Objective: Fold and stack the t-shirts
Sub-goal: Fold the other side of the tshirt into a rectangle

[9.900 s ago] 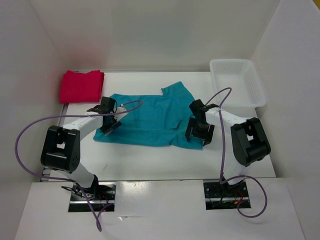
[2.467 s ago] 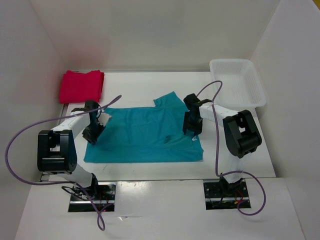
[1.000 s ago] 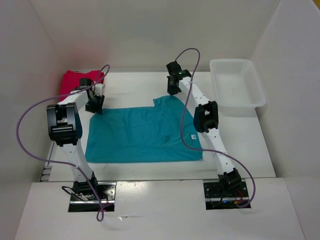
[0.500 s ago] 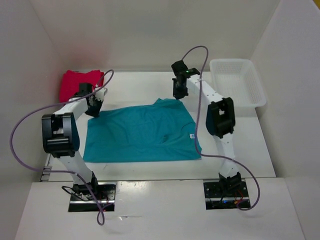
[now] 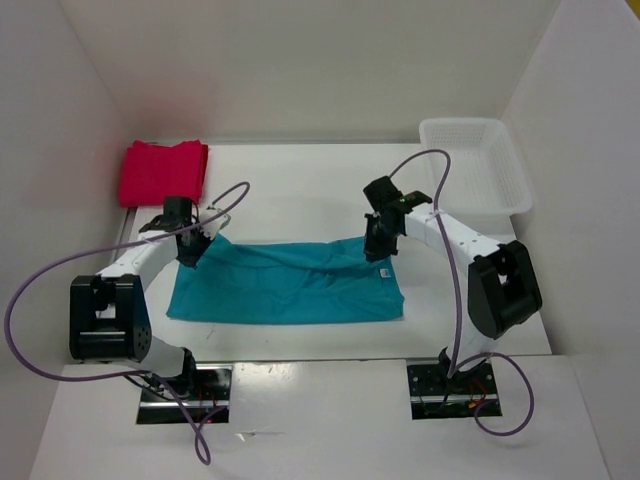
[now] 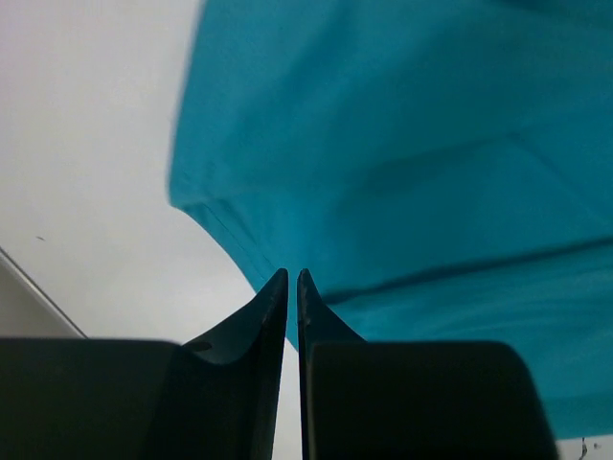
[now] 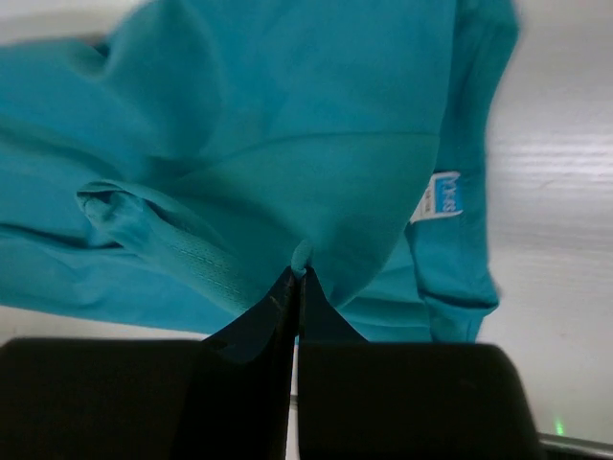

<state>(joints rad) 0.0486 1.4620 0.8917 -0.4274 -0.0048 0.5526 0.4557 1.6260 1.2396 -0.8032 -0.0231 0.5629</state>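
Observation:
A teal-blue t-shirt (image 5: 290, 292) lies across the middle of the table, its far edge lifted and drawn toward the near side. My left gripper (image 5: 190, 252) is shut on the shirt's far left corner. In the left wrist view the fingertips (image 6: 291, 276) meet at the hem of the teal cloth (image 6: 402, 144). My right gripper (image 5: 375, 250) is shut on the far right part. The right wrist view shows a nub of teal fabric (image 7: 287, 144) pinched between the tips (image 7: 298, 273). A folded red t-shirt (image 5: 163, 172) rests at the back left.
A white lattice basket (image 5: 475, 165) stands at the back right. White walls close in the table on the left, right and back. A small white label (image 7: 441, 196) shows on the shirt near my right gripper. Purple cables loop off both arms.
Both grippers closed at the shirt's far corners and pulled back toward the near side, dragging the far edge over the body. The shirt now looks shorter front to back.

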